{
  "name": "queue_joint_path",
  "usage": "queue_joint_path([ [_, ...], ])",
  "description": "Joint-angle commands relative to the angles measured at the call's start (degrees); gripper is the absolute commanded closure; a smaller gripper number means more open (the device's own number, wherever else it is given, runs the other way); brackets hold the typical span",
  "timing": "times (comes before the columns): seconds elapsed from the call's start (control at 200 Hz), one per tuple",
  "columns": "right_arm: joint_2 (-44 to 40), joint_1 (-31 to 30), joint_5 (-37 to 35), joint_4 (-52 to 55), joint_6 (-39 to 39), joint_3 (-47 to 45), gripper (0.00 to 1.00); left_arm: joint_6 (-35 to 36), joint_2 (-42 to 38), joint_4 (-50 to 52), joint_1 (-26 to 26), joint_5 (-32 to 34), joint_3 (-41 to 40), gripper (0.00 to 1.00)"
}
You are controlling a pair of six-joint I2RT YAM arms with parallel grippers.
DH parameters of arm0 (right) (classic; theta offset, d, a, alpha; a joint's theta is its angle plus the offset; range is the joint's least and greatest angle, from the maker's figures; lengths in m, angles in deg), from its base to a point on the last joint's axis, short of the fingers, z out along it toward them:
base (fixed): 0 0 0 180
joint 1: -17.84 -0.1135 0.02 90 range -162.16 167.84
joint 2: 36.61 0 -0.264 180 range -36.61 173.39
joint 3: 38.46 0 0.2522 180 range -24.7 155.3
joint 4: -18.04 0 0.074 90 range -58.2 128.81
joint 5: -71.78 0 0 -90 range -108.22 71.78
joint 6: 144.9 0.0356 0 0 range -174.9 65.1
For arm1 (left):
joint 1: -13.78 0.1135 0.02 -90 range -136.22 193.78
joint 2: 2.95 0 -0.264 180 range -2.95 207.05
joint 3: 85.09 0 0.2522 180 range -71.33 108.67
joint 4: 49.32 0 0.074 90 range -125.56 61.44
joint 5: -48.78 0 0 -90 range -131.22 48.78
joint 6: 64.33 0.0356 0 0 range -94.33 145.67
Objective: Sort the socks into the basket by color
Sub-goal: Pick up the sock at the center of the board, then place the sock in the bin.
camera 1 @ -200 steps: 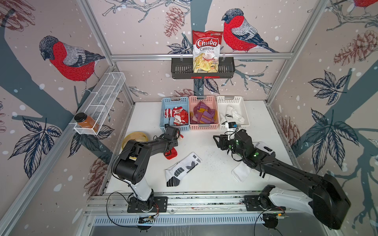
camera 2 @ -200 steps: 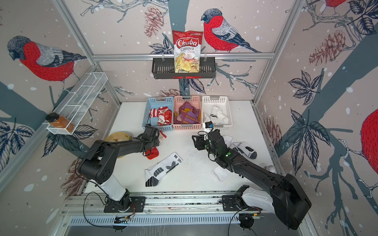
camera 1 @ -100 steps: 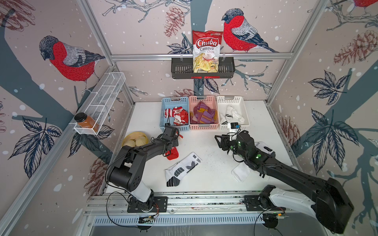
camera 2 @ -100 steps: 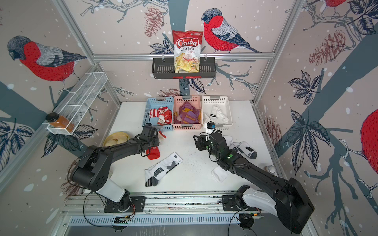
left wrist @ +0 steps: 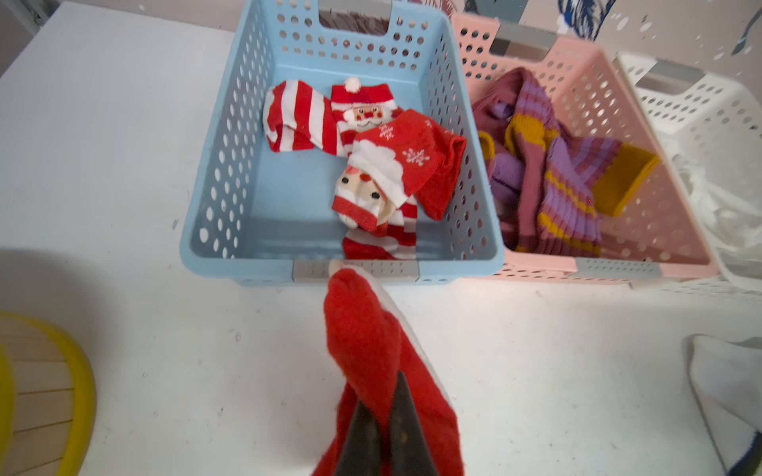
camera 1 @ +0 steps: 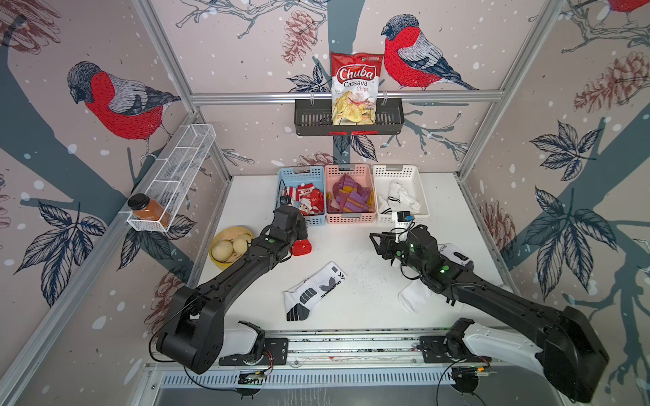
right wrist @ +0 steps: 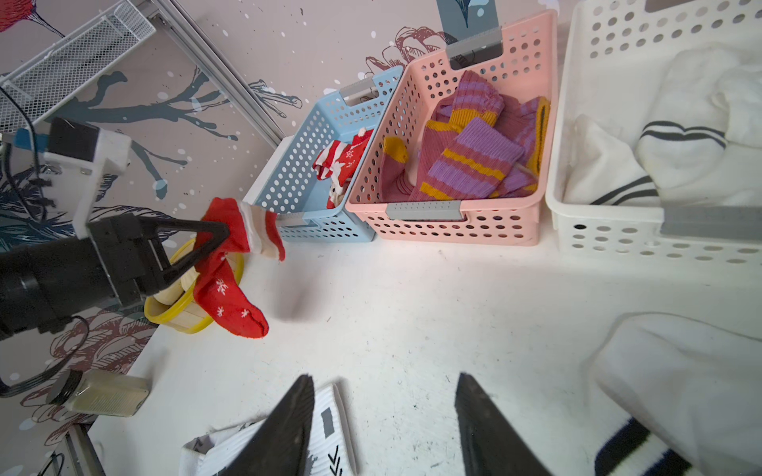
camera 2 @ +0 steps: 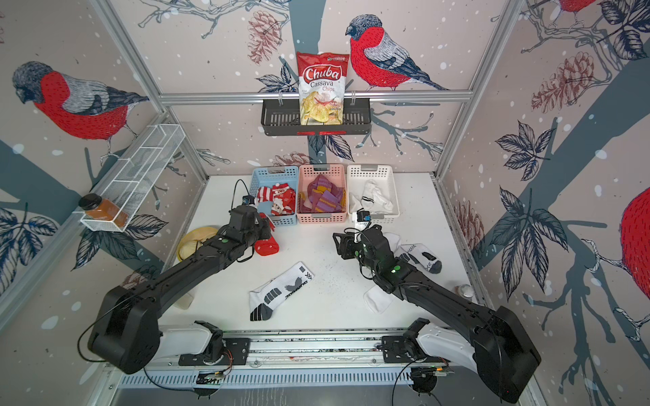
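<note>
My left gripper (left wrist: 383, 395) is shut on a red sock (left wrist: 363, 329) with white snowflakes, which hangs folded from it (right wrist: 231, 288) above the table, just before the blue basket (camera 1: 285, 175). That basket holds red-and-white Santa socks (left wrist: 371, 165). The pink basket (camera 1: 346, 169) holds maroon-purple socks (camera 1: 348, 197). The white basket (camera 1: 397, 169) holds white socks (camera 1: 397, 197). My right gripper (right wrist: 383, 379) is open over bare table. A white sock with black marks (camera 1: 314, 290) lies in front of it, and two more white socks (camera 1: 415, 297) (camera 2: 422, 255) lie by the right arm.
A yellow bowl (camera 1: 230, 232) sits left of the left arm. A small bottle (right wrist: 103, 393) lies at the table's left edge and a small jar (camera 2: 464, 290) at its right edge. A wire rack (camera 1: 176, 168) and a black shelf with a chips bag (camera 1: 355, 88) hang on the walls.
The left gripper has shut on the red sock and lifted it off the table toward the blue basket. The right arm has barely moved.
</note>
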Motion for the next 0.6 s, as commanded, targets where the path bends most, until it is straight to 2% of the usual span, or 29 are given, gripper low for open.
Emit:
queue_joint_path([
  [0.0, -0.6, 0.0, 0.0, -1.0, 0.3, -0.1, 0.43, 1.8, 0.1, -1.6, 0.0, 0.2, 2.3, 1.00],
  [0.205, -1.8, -0.3, 0.2, -0.4, 0.6, -0.5, 0.43, 3.9, 5.3, -5.0, 2.3, 0.9, 8.6, 1.00],
  [0.405, -3.3, -1.1, -0.8, 0.9, 0.9, -1.1, 0.43, 6.5, 16.4, -4.6, 6.4, -1.1, 21.4, 1.00],
  [0.595, -4.4, -2.2, -2.2, 2.7, 0.9, -1.1, 0.43, 9.1, 26.5, -2.6, 7.8, -1.3, 33.4, 1.00],
])
